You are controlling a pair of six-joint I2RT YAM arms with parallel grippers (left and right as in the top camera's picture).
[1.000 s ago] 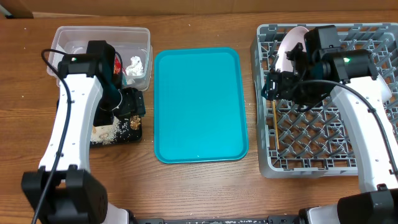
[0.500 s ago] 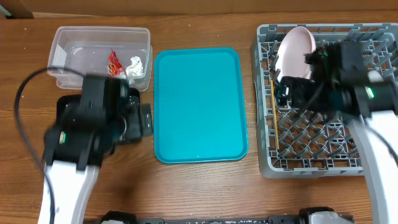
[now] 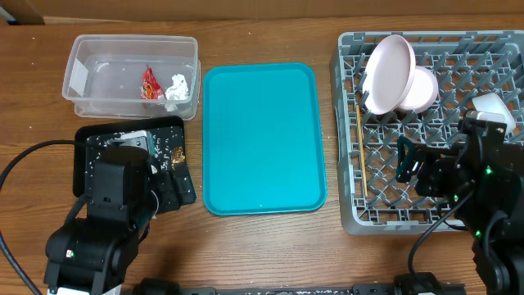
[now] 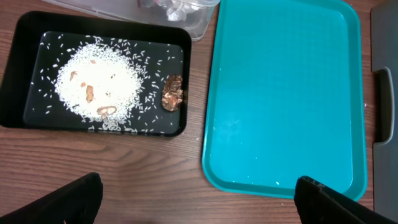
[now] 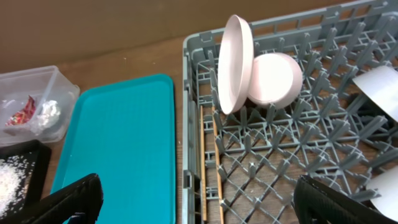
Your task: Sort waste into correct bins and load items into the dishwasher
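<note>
While a second ago the left arm stood over the bins and the right arm reached in beside the plate, both have since drawn back to the near edge of the table. The left gripper (image 4: 199, 180) and the right gripper (image 5: 198, 182) each hang with jaws spread as wide as they go, nothing between them. With the arms withdrawn, the whole layout shows. The crumpled red wrapper (image 3: 150, 82) and white tissue (image 3: 178, 86) lie side by side in the clear plastic tub (image 3: 131, 38). The rice grains (image 4: 99, 81) and the brown food scrap (image 4: 172, 93) lie in the black tray (image 4: 15, 93). In the grey dish rack (image 3: 345, 164) the white plate (image 3: 387, 72) stands on edge with a white bowl (image 3: 417, 90) leaning against it. The two chopsticks (image 3: 360, 156) lie along the left side, and what looks like a white cup (image 3: 491, 111) sits near the right wall. The teal serving tray (image 3: 262, 139) carries nothing. Judging by this, sorting and loading look finished, and the retreat reads as a return to rest rather than a reach for another item.
</note>
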